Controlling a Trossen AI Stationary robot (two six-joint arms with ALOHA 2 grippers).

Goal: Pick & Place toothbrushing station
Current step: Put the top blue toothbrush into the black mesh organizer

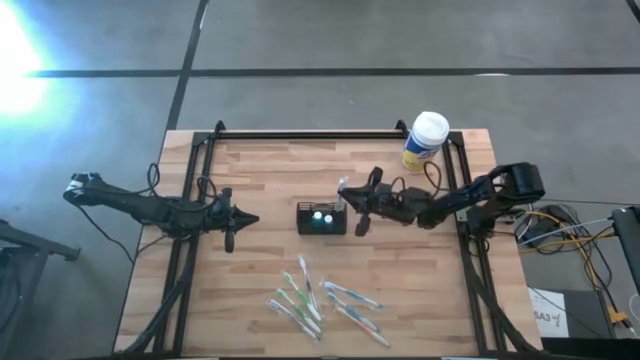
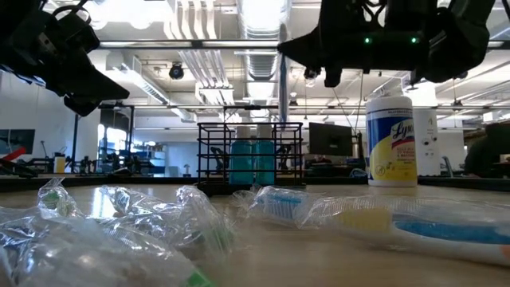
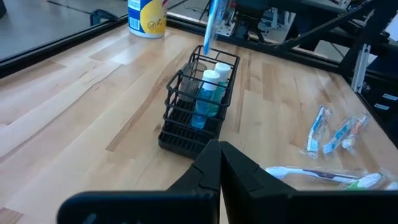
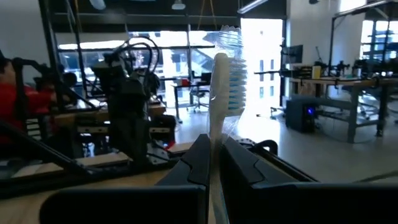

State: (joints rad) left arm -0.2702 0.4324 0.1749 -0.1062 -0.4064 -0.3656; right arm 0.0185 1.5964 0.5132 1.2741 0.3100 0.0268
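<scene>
Your right gripper (image 4: 213, 158) has its jaws pinched on a wrapped toothbrush (image 4: 222, 81). In the right wrist view the brush stands straight up between the dark fingers (image 4: 193, 162), white handle below, blue and white bristles on top. From above, you see this gripper (image 1: 362, 212) just beside the right end of the black mesh box (image 1: 321, 218), up off the table (image 1: 260, 180).

The box sits near the middle of the table. Two blue bottles with white caps (image 3: 208, 93) stand in it, side by side.

Your left gripper (image 1: 231, 232) has its jaws shut on nothing. It hangs to the left of the box, a bit apart from it.

More wrapped toothbrushes (image 1: 315, 300) lie in a loose bunch near the front edge. A yellow can with a white lid (image 1: 425, 141) stands at the back right corner.
</scene>
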